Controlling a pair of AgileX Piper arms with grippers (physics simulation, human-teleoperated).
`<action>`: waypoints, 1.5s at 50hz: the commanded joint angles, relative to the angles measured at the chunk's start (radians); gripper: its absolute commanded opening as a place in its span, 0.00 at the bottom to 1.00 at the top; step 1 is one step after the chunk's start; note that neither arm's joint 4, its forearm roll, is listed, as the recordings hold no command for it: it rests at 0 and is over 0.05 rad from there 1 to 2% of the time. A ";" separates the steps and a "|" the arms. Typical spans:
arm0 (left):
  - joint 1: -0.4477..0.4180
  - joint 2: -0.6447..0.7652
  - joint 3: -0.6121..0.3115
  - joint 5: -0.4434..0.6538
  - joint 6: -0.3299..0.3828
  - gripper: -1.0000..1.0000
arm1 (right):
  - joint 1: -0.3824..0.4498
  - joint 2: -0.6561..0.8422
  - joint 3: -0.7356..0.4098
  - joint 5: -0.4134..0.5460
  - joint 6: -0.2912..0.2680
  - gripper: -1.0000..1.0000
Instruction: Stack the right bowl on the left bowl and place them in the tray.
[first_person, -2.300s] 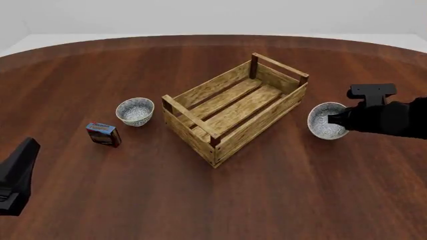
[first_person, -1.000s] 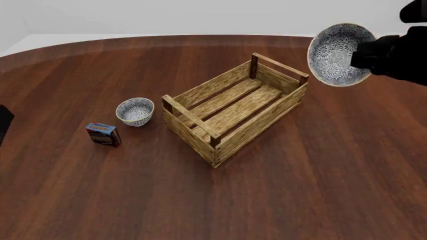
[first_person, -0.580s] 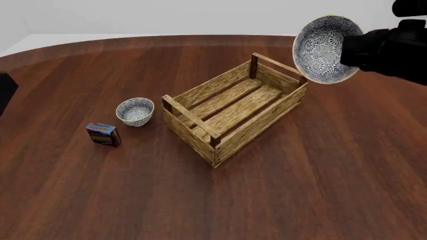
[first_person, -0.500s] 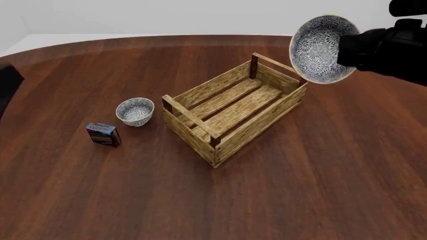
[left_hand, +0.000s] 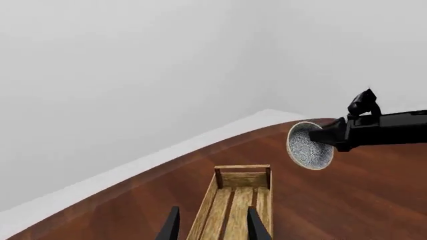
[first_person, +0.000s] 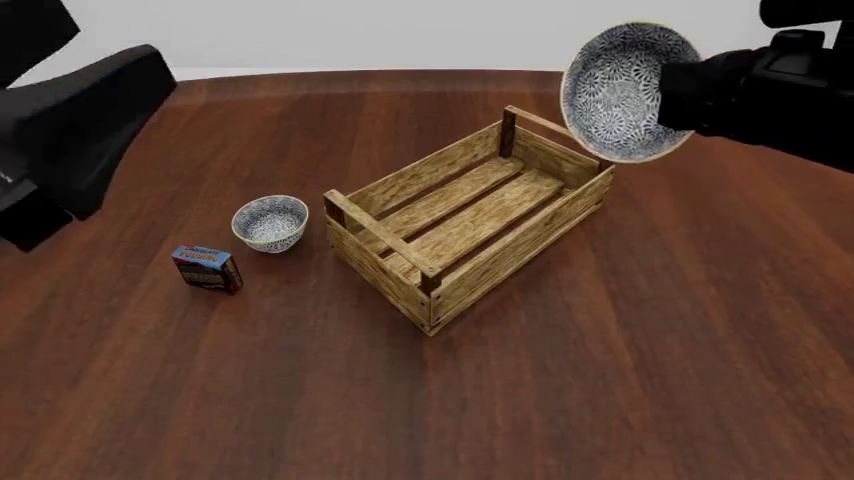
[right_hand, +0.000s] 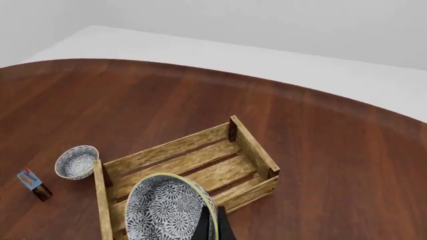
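Brown table: right gripper (right_hand: 212, 227) pinches the right bowl (first_person: 627, 92) aloft above the tray (first_person: 470, 216) (left gripper (left_hand: 212, 225) open), needing carriage past the tray to the left bowl (first_person: 271, 222).

You are looking at two bowls, one (first_person: 270, 222) and another (first_person: 627, 92), one tray (first_person: 467, 215), one small box (first_person: 206, 268), two arms, left (first_person: 74, 125) and right (first_person: 767, 85).
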 joint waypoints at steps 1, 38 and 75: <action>-0.105 0.130 -0.077 -0.041 0.038 1.00 | 0.014 0.004 -0.003 -0.010 -0.001 0.00; -0.214 0.401 -0.261 -0.118 -0.030 1.00 | 0.054 -0.022 0.006 0.007 -0.017 0.00; -0.226 0.637 -0.307 -0.229 -0.124 1.00 | 0.107 -0.035 0.015 0.024 -0.024 0.00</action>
